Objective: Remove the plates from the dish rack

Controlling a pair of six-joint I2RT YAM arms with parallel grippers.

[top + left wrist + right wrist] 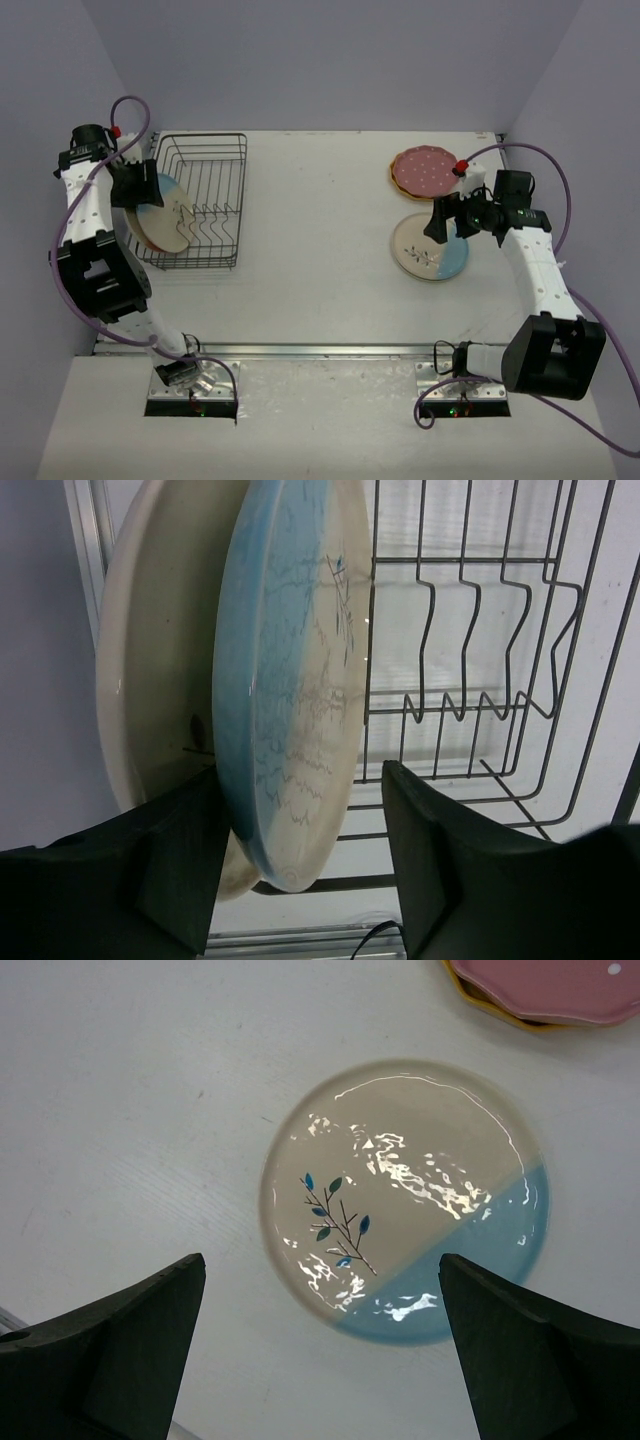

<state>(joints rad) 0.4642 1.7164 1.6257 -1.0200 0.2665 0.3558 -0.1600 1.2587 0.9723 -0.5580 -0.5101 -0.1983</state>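
Dark wire rack [212, 190], long axis running away from the arm bases. Two plates stand on edge at its left side, tilted, faces turned toward its right side: blue plate [290, 700] in front, cream plate [160, 660] behind. Left gripper [300, 810] spread, straddling the blue plate's rim. Well right of the rack: sprig plate [405, 1200] flat on the table [320, 220], right gripper [320, 1270] spread above it; pink plate [545, 985] stacked on yellow plate [500, 1012] beyond.
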